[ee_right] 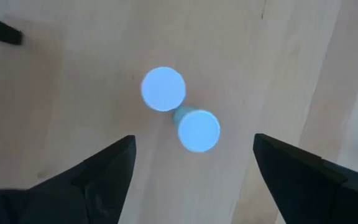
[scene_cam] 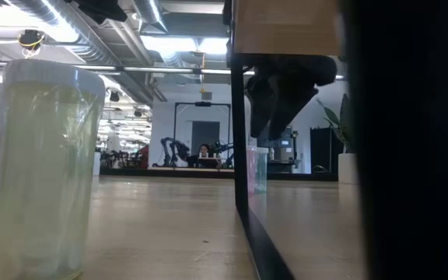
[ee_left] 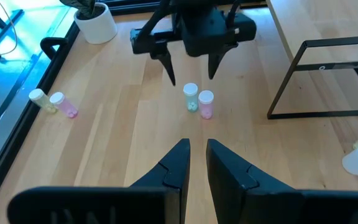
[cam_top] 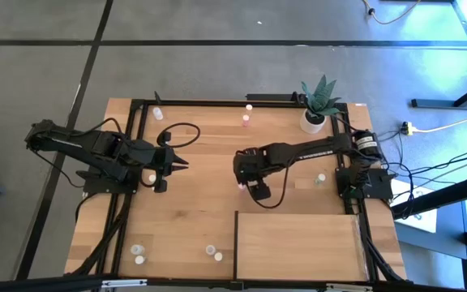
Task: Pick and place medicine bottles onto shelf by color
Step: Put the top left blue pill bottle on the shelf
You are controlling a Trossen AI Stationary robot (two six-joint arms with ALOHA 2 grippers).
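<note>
Two small medicine bottles stand side by side mid-table, one greenish [ee_left: 190, 98] and one pink [ee_left: 206, 104]. From above their white caps [ee_right: 163, 89] [ee_right: 199, 130] show. My right gripper [ee_right: 194, 155] [ee_left: 191, 78] hangs open above them, pointing down, one finger off to each side and touching neither. The shelf [cam_top: 298, 239], a pale wood panel on a thin black frame [ee_left: 303, 81], stands at the near right. At the table's left my left gripper [ee_left: 192, 165] [cam_top: 181, 162] is slightly open and empty, raised, aimed at the pair.
More bottles are scattered about: three near the far edge [cam_top: 248, 105] [cam_top: 246, 122], one under the left arm [cam_top: 151, 176], several by the near edge [cam_top: 139, 254] [cam_top: 214, 253], one at the right [cam_top: 321, 178]. A potted plant [cam_top: 314, 118] stands at the far right.
</note>
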